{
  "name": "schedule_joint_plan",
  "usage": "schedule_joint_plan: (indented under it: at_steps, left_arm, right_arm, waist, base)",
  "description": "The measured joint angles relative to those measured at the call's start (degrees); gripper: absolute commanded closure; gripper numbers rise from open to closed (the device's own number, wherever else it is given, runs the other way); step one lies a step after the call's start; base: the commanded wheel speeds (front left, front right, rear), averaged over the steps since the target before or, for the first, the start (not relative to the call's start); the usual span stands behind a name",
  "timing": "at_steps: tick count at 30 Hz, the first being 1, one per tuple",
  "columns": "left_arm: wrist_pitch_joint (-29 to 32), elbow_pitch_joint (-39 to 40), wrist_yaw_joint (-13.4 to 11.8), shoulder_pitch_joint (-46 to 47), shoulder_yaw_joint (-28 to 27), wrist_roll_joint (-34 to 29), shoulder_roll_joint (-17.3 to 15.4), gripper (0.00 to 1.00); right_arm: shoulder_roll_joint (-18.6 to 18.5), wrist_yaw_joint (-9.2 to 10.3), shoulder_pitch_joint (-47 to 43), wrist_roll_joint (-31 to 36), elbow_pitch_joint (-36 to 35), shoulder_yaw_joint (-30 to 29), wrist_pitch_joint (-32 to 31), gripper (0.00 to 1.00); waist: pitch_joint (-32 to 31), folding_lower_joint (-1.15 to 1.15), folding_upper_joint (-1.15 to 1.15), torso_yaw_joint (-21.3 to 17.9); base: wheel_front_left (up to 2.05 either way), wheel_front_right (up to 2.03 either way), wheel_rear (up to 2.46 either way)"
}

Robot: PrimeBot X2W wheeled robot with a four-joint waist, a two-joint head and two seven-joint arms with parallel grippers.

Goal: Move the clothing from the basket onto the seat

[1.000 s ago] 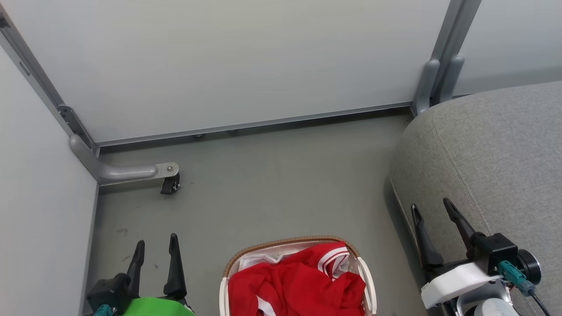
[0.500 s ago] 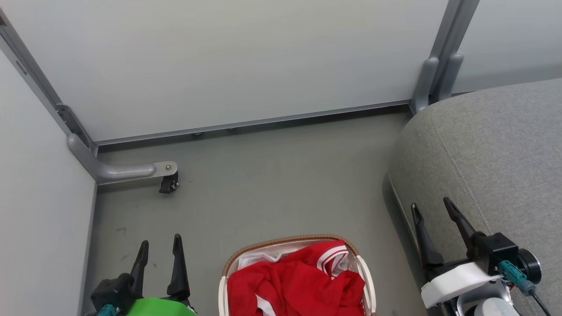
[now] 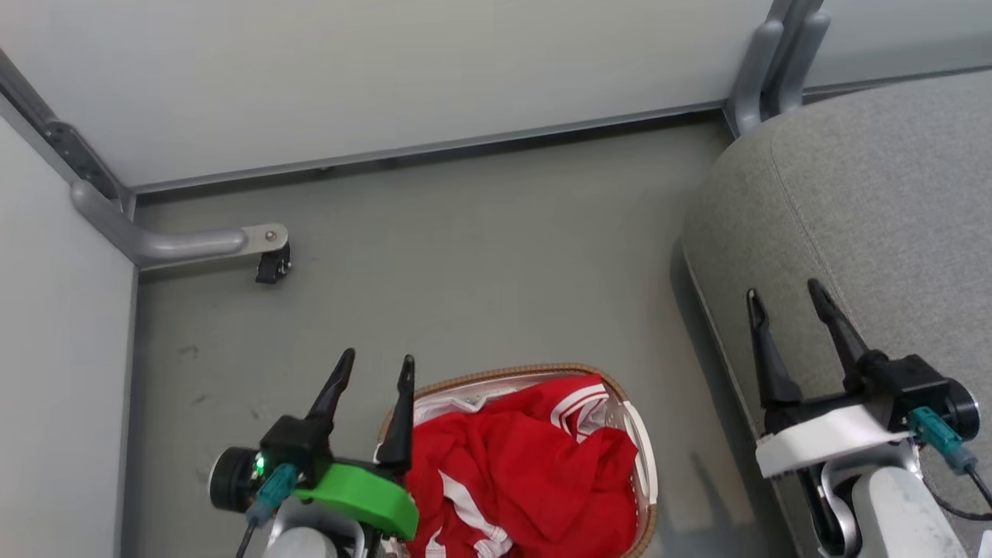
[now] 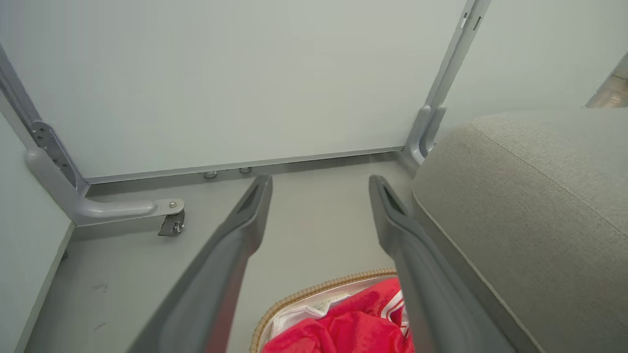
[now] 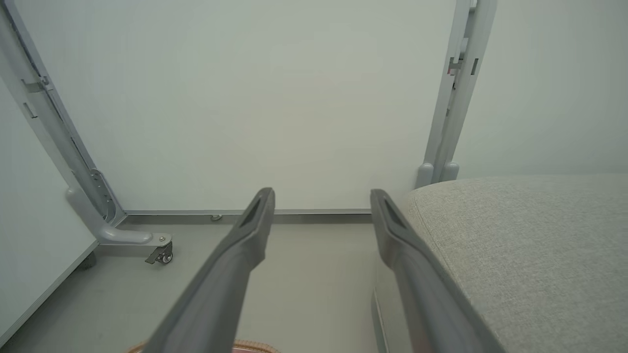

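Note:
Red clothing [image 3: 535, 477] with white stripe trim fills the white basket [image 3: 642, 453], which has a brown woven rim and stands on the floor. My left gripper [image 3: 377, 366] is open just above the basket's left rim, holding nothing. The left wrist view shows the clothing [image 4: 343, 328] low between the open fingers [image 4: 230, 245]. The grey seat [image 3: 876, 209] lies to the right. My right gripper [image 3: 789, 298] stands open over the seat's left edge, holding nothing. In the right wrist view the seat [image 5: 530, 245] is at the right.
Pale partition panels close the back and left. A grey metal foot with a black castor [image 3: 273, 266] juts onto the floor at the left. A grey post [image 3: 763, 62] stands at the seat's far corner. Bare grey floor [image 3: 480, 256] lies beyond the basket.
The camera has tilted down, so the whole picture has shifted up. My left gripper has moved right and forward to the basket's left rim. The right gripper has kept its place by the seat's edge.

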State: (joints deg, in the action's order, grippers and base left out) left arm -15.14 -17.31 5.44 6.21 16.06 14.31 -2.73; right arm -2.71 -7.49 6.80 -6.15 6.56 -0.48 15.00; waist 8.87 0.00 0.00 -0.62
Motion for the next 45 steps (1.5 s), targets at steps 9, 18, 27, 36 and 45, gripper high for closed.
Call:
schedule_joint_plan:
  at_steps: [9, 18, 27, 36, 45]
  left_arm:
    - [-0.03, -7.31, 1.38, 11.50, 8.61, -4.24, 0.04, 0.00]
    - [-0.02, -23.12, 1.62, 21.05, 12.11, -6.75, 0.07, 0.00]
    - [-0.03, -39.74, -0.81, 28.01, 11.65, -8.34, -0.10, 0.00]
    - [-0.03, -46.99, -3.83, 34.21, 11.34, -8.69, -0.75, 0.00]
    - [3.20, -54.10, -8.00, 39.15, 12.03, -9.71, -1.60, 0.00]
  right_arm:
    - [-0.05, -0.01, 7.00, 0.02, -1.98, -2.69, 0.00, 0.00]
    - [-0.09, -0.02, 12.69, -1.01, -3.69, -2.99, 0.01, 0.00]
    - [-0.09, -0.02, 15.47, -1.88, -4.49, -2.12, 0.00, 0.00]
    - [-0.09, -0.02, 17.54, -3.23, -5.17, 0.01, 0.00, 0.00]
    - [-0.09, -0.02, 18.49, -5.80, -5.23, 2.18, 0.00, 0.00]
  waist:
    - [10.01, 0.00, 0.00, -1.36]
    - [21.10, 0.01, 0.00, -3.38]
    - [30.92, 0.01, 0.00, -5.32]
    - [37.21, 0.01, 0.00, -7.06]
    - [40.31, 0.01, 0.00, -9.66]
  base:
    - [0.00, 0.00, 0.00]
    - [0.00, 0.00, 0.00]
    - [0.00, 0.00, 0.00]
    - [0.00, 0.00, 0.00]
    - [0.00, 0.00, 0.00]
